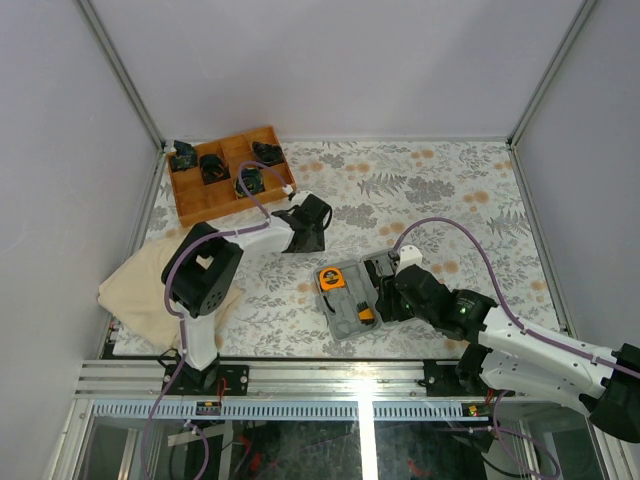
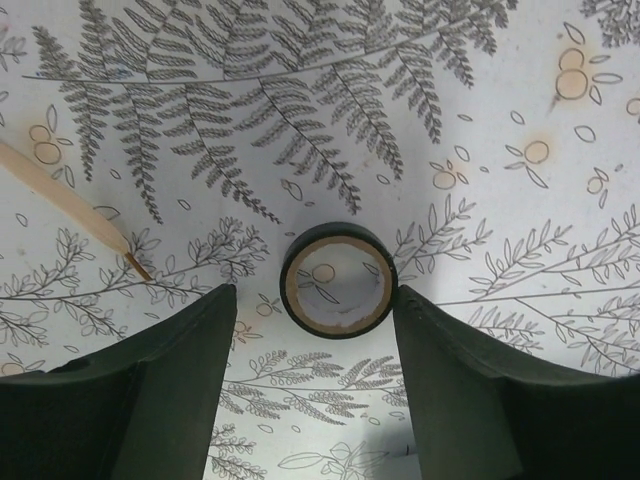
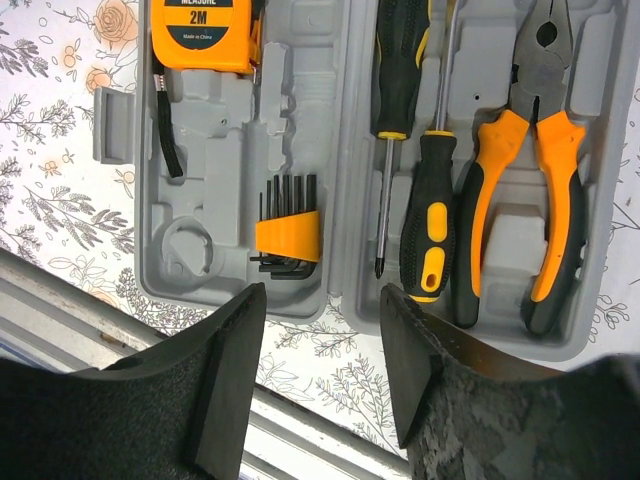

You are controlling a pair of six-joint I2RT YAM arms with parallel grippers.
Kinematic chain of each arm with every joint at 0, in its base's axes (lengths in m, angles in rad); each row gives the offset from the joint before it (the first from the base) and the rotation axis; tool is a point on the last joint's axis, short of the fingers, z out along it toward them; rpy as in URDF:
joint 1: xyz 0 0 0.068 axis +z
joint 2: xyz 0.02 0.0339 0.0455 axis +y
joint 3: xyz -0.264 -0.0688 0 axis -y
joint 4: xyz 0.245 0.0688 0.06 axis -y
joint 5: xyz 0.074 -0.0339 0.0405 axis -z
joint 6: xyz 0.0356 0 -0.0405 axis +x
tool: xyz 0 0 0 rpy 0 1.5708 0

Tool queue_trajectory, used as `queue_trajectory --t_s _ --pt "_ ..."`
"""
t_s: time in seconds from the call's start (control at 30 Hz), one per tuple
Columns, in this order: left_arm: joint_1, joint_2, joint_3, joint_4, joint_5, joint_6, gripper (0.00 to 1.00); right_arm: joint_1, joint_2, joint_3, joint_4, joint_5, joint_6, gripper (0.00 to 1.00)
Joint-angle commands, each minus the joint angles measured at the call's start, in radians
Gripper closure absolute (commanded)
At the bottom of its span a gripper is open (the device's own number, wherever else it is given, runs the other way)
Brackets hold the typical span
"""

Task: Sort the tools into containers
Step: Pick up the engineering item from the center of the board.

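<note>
Black ring: lies flat on the tabletop, left of centre and about midway between the near and far edges.
Left jaws: parted, one on each side of the ring. Right tip at its rim, left tip just clear; nothing gripped.
Grey case: open, by the near edge, right of centre.
Contents: tape measure, hex keys, two screwdrivers and pliers, all seated in recesses.
Right jaws: parted above the case's near rim, holding nothing.
Open room: from the case to the far and right edges.
Corners: wooden tray far-left; cream cloth near-left.
Surface: floral-print cover.
Room: pale panels on three sides.
</note>
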Motion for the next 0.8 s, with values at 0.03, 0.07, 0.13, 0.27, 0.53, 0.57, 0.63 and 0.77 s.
queue_trajectory --t_s 0.03,0.07,0.13,0.27,0.53,0.57,0.63,0.77 --pt "0.024 0.047 0.023 0.01 0.009 0.018 0.4 -0.004 -0.006 0.002 0.037 -0.018 -0.009 0.44" --pt "0.025 0.051 0.024 0.012 0.013 0.019 0.4 -0.004 -0.004 0.002 0.039 -0.02 -0.009 0.44" --pt "0.025 0.055 0.026 0.017 0.022 0.021 0.44 -0.004 -0.002 0.003 0.039 -0.024 -0.01 0.45" --pt "0.025 0.057 0.027 0.023 0.034 0.022 0.49 -0.004 -0.001 0.003 0.038 -0.027 -0.01 0.45" --pt "0.025 0.021 0.017 0.019 0.047 0.027 0.58 -0.004 -0.01 0.004 0.026 -0.023 -0.01 0.45" --pt "0.022 0.009 0.008 0.018 0.048 0.025 0.58 -0.004 -0.013 0.005 0.025 -0.019 -0.01 0.45" --pt "0.012 -0.029 -0.019 0.021 0.043 0.02 0.58 -0.004 -0.019 0.004 0.025 -0.009 -0.013 0.45" --pt "-0.029 -0.134 -0.09 0.016 0.028 0.011 0.6 -0.003 -0.024 0.005 0.024 0.005 -0.015 0.46"
